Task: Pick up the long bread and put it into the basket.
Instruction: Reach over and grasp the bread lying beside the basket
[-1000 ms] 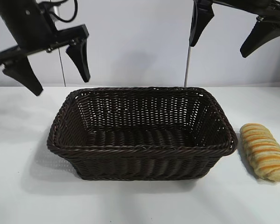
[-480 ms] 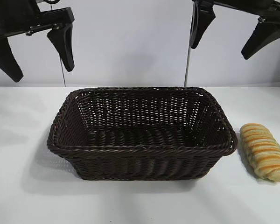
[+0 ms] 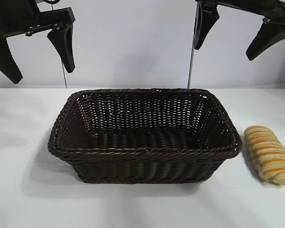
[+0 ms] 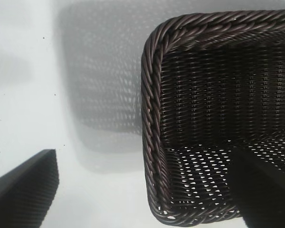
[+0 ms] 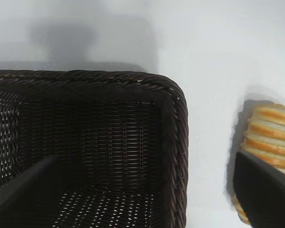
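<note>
The long bread (image 3: 269,154), pale yellow with orange-brown ridges, lies on the white table just right of the basket (image 3: 142,153), a large dark brown wicker one at the table's middle. My left gripper (image 3: 43,75) hangs open high above the basket's left end, nothing between its fingers. My right gripper (image 3: 223,52) hangs open high above the basket's right end, also empty. In the left wrist view the basket's corner rim (image 4: 149,118) lies below the open gripper (image 4: 145,156). The right wrist view shows the basket rim (image 5: 178,142) and the bread (image 5: 270,133), partly hidden behind one finger (image 5: 266,190).
The white table (image 3: 19,190) has bare room left of, in front of and right of the basket. A thin vertical pole (image 3: 191,71) stands behind the basket against the pale wall.
The left gripper rose and shifted left over the first half second, then held still. The right gripper, bread and basket have not moved.
</note>
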### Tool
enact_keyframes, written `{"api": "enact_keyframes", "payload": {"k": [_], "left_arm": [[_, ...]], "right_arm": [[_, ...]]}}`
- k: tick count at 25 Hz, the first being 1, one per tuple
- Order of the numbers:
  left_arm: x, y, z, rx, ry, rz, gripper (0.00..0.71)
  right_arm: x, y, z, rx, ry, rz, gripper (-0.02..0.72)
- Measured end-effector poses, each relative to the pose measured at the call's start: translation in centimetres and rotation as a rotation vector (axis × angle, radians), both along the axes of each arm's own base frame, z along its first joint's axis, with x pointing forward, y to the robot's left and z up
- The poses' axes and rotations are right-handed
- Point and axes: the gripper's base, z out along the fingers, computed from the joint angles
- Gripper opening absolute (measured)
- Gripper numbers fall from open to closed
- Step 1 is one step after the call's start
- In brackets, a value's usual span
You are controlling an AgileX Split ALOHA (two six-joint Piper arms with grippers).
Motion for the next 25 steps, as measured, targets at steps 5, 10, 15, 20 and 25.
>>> {"api": "enact_keyframes", "payload": {"k": [5, 10, 15, 20, 25], "left_arm": [[0.0, 0.0, 0.0, 0.0, 0.001, 0.003, 0.694], [0.0, 0.0, 0.0, 0.0, 0.001, 0.003, 0.694], [0.0, 0.0, 0.0, 0.0, 0.001, 0.003, 0.694], [0.0, 0.0, 0.0, -0.001, 0.001, 0.004, 0.694], [0.0, 0.0, 0.0, -0.002, -0.003, 0.005, 0.694]], "right_arm": [[-0.2, 0.0, -0.1, 0.001, 0.021, -0.011, 0.695], [-0.5, -0.6, -0.3, -0.054, 0.067, -0.009, 0.695], [-0.5, -3.2, -0.5, -0.166, 0.117, -0.083, 0.695], [-0.4, -6.9, -0.9, -0.245, 0.158, -0.166, 0.695], [-0.8, -9.5, -3.3, -0.263, 0.204, -0.201, 0.695]]}}
